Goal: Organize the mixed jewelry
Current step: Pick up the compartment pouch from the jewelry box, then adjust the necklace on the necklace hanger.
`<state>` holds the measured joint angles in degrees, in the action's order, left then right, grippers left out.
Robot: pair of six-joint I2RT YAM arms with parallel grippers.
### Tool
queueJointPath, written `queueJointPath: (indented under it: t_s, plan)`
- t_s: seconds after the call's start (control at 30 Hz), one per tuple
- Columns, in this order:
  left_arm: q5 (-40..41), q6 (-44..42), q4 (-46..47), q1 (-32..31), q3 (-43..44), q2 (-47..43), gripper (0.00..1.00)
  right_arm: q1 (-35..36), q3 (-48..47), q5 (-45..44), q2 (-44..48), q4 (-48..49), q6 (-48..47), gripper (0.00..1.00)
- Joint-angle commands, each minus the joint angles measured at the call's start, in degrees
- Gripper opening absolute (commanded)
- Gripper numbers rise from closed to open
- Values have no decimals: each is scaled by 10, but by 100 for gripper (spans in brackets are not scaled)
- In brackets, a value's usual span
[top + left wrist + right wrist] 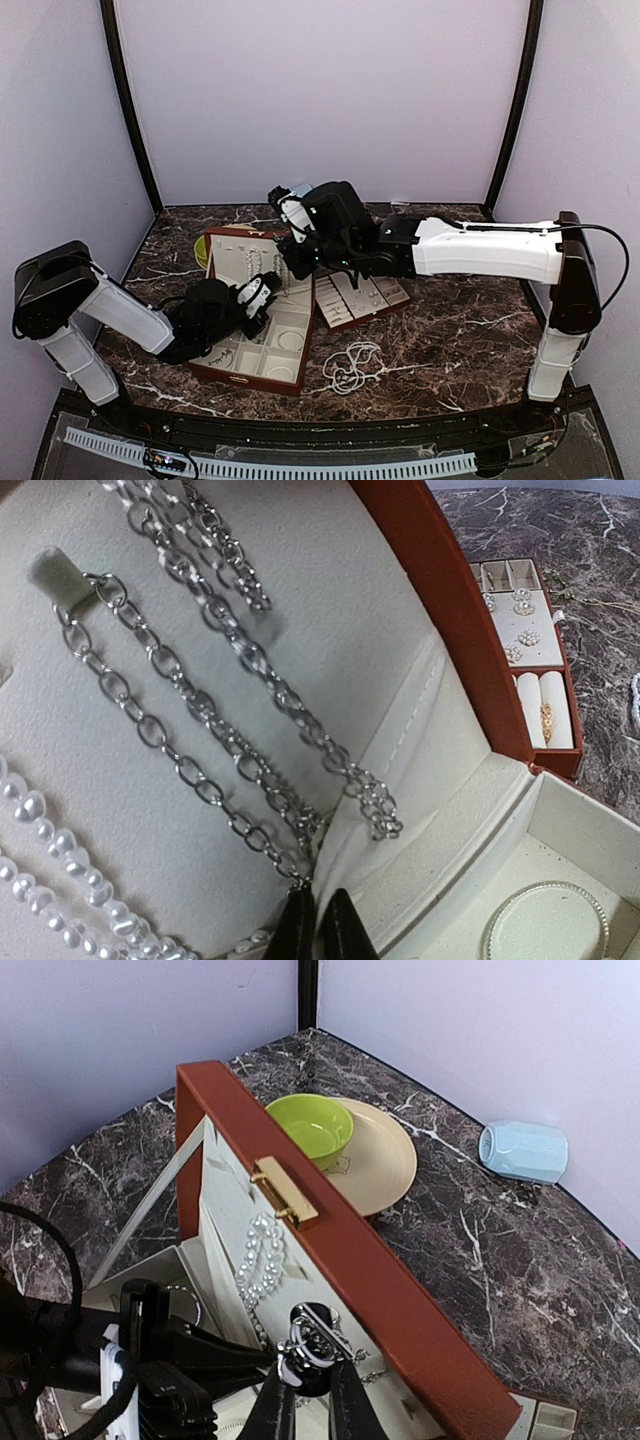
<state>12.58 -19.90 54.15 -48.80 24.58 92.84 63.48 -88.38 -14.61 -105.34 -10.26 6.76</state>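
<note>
The silver chain (185, 770) hangs in long loops down the cream lining of the raised lid of the case (245, 378). Its top link is caught over a peg (55, 575), so it drapes flat rather than bunching. The left gripper (320, 925) is clenched at the chain's lowest loop, seemingly pinching a link to draw the chain straight, though the pads hide the contact itself. The right gripper (308, 1400), up against the lid's inner face near its top edge, is closed on a bunch of silver links (318, 1345), likely to steady that end.

A pearl strand (50, 870) hangs on the lid beside the chain. In the case's base, a bangle (545, 920) lies in its own compartment. More bead strands (350, 368) lie heaped on the table just to the right of the case, not yet sorted. An earring tray (355, 298) sits against the case's right side. A bowl (310, 1125) on a plate (385, 1165) stands behind the lid.
</note>
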Motion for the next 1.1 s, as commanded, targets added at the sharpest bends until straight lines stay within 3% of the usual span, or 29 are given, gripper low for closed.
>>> queueJointPath:
  t_s: [0.0,1.07]
  plan:
    - [-12,4,-20,-7,-16,-13,6,5,-34,-20,19,34,10,3]
    - [-15,35,-11,-18,-26,-45,6,14,30,45,-23,34,3,2]
